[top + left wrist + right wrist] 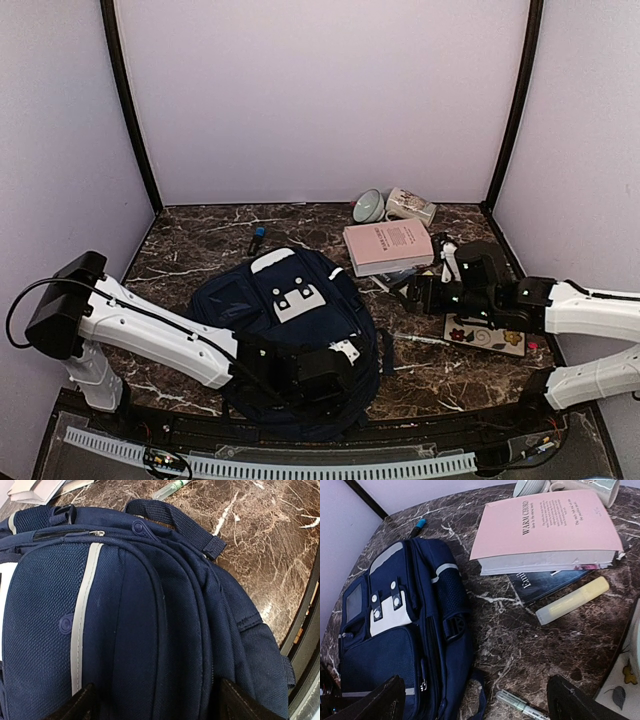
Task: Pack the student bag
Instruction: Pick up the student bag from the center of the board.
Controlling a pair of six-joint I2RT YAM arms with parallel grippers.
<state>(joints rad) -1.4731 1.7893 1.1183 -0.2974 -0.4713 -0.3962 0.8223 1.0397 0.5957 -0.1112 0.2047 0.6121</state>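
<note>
1. The student bag [285,335] lies flat at the front middle of the marble table [190,250], front pockets up, carry handle toward the arms. Every zip I can see is closed, so nothing looks packed yet. By my read, we're at the opening step.
2. The left gripper [155,707] sits at the bag's handle end, jaws spread wide with the padded zip ridges between them. Nothing looks pinched, though I can't tell whether the pads press the fabric.
3. The right gripper [476,702] hovers over bare table between the bag and the stationery, jaws fully apart and empty.
4. The pink book [545,527] waits at the far right, stacked on a darker book [540,582].
5. A yellow highlighter [572,600] lies just in front of the books, and a pen [520,706] is nearer the right gripper.
6. Smallest, and the key: the zip pull tab [142,529] by the handle. The next move probably calls for a fine pinch on it while something steadies the bag.
</note>
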